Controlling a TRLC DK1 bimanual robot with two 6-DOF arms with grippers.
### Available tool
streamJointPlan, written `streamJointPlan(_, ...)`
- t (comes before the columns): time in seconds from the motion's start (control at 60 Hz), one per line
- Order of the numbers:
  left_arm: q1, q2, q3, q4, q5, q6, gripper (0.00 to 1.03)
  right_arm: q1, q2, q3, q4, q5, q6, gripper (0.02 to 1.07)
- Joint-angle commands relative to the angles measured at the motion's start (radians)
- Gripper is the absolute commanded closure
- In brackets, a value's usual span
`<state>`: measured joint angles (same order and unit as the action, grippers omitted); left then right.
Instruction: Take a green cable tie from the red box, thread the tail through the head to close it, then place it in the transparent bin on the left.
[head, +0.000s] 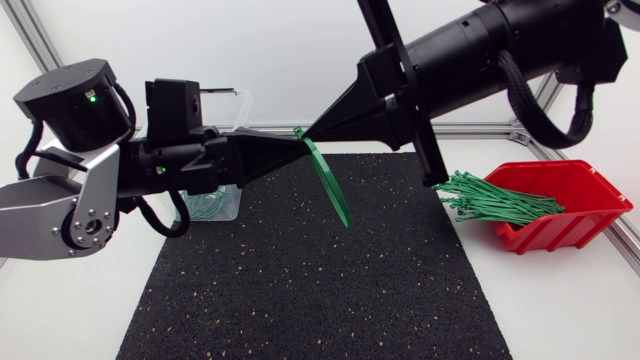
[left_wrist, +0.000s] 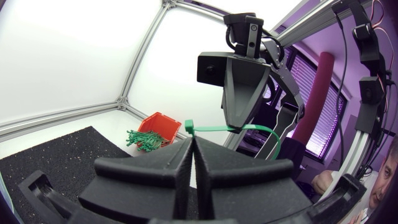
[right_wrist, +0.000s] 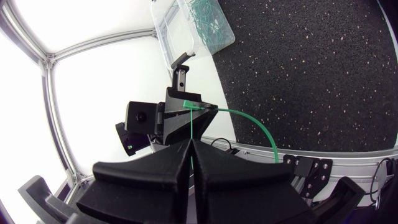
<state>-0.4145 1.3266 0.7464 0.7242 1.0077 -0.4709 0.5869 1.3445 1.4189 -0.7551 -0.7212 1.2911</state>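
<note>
A green cable tie (head: 330, 180) hangs as a loop above the black mat, held where my two grippers meet tip to tip. My left gripper (head: 290, 143) comes in from the left and is shut on the tie next to its head (left_wrist: 189, 126). My right gripper (head: 316, 127) comes in from the upper right, shut on the tail (right_wrist: 191, 127), which runs straight from its fingertips to the left gripper (right_wrist: 180, 115). In the left wrist view the strap (left_wrist: 261, 129) runs from the head past the right gripper (left_wrist: 237, 128) and curves down.
The red box (head: 575, 205) sits at the table's right, with several green ties (head: 490, 197) spilling over its open side. The transparent bin (head: 215, 205) holding green ties stands at the left, partly behind my left arm. A black speckled mat (head: 310, 290) covers the middle.
</note>
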Motion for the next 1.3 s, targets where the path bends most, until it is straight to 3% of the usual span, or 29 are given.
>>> streamJointPlan(0.0, 0.005, -0.023, -0.013, 0.02, -0.003, 0.002, 1.0, -0.001, 0.01, -0.018, 0.008, 0.002, 0.022, 1.02)
streamJointPlan(1.283, -0.026, -0.001, -0.033, 0.02, -0.046, 0.028, 1.0, 0.004, -0.016, 0.005, 0.0, 0.002, 0.004, 1.02)
